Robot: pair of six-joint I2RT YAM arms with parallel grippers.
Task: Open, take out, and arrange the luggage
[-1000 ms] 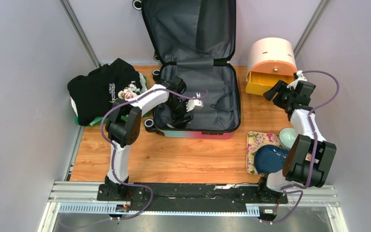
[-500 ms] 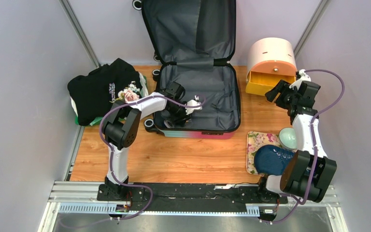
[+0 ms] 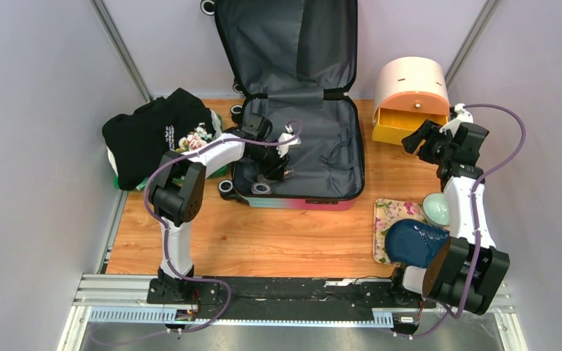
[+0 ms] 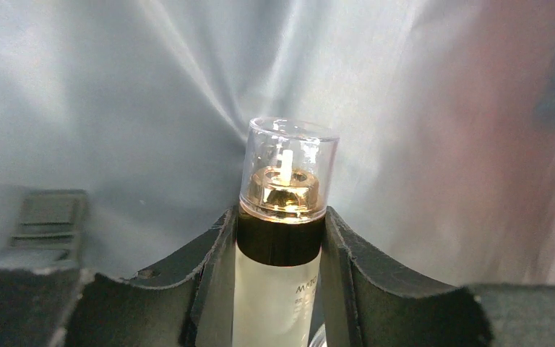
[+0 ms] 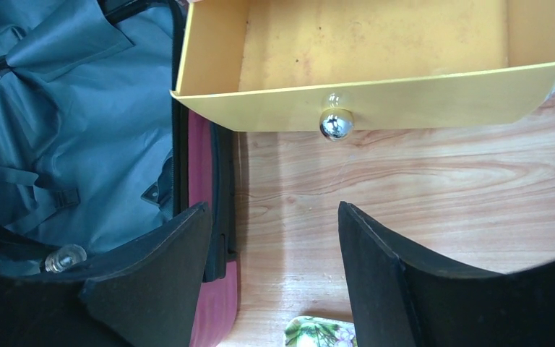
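Left gripper [image 4: 278,224] clamped on a bottle [image 4: 283,170], arm bent; right gripper [image 5: 273,217] spread wide, empty, arm extended.

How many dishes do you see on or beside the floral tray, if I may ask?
2: a dark blue plate on the floral tray, and a pale green bowl at its far right edge. The right arm crosses there, so more may be hidden.

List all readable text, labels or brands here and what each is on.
"MAR…" – on the frosted bottle held in the left gripper; the rest runs out of sight at a finger.
Smaller line beneath it on the bottle: too small to read.
White script on the black garment: too small to read.
Nothing else legible.
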